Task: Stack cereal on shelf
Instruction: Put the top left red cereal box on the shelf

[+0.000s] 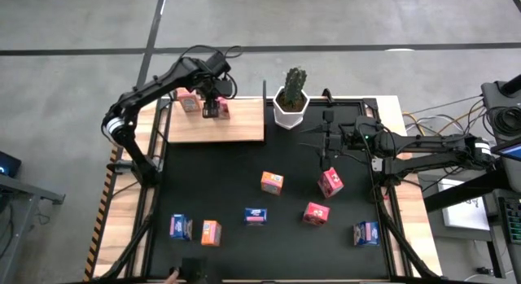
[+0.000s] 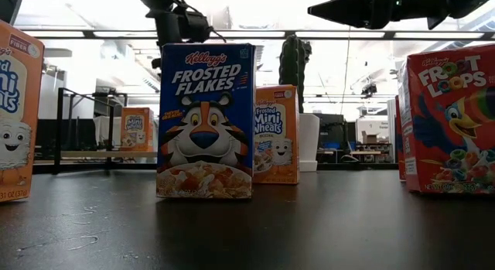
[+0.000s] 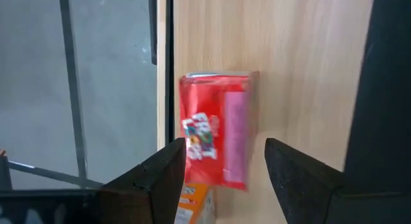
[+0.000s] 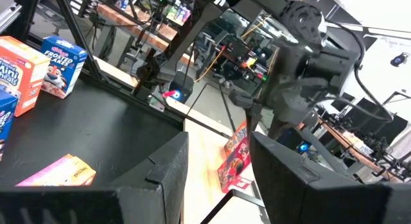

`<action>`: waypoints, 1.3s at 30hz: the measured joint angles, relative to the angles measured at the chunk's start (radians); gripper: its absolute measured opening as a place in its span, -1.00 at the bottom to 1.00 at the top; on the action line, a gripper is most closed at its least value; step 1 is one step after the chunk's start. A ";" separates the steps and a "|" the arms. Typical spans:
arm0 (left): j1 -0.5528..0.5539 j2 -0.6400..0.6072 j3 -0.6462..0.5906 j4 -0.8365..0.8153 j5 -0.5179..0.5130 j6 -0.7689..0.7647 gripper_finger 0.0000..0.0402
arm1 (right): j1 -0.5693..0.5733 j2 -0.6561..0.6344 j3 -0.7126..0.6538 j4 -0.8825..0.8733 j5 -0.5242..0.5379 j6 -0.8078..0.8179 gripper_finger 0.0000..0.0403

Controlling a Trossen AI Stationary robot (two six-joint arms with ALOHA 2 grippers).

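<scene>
Closest to the low camera stands a blue cereal box (image 2: 205, 121) on the dark mat of the bench (image 1: 220, 186), with an orange box (image 2: 276, 135) just behind it and a red box (image 2: 451, 119) at the side.

From above, the bench carries the shelf (image 1: 244, 125), a light wooden board at the far left part, and beside it a white pot with a cactus (image 1: 291, 99). The left arm reaches over the shelf. Its left gripper (image 1: 215, 107) hangs above a red cereal box (image 3: 215, 129) that lies on the board near the edge; the fingers (image 3: 159, 179) stand apart on both sides of this box and do not touch it. One more box (image 1: 189, 101) stands just beside it on the shelf.

The right gripper (image 1: 327, 146) waits over the mat, near the cactus, with its fingers apart and nothing between them. Seven small boxes rest on the mat, well apart from the shelf.
</scene>
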 joint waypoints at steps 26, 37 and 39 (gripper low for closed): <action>-0.199 -0.029 -0.262 0.191 -0.137 -0.248 -0.94 | 0.000 0.000 0.000 -0.001 0.000 0.007 -0.23; -0.139 -0.028 -0.349 0.329 -0.212 -0.236 -0.99 | 0.000 0.000 0.000 -0.002 0.000 0.005 -0.23; -0.128 -0.028 -0.354 0.338 -0.212 -0.235 -0.99 | 0.000 0.000 0.000 -0.002 0.000 0.005 -0.23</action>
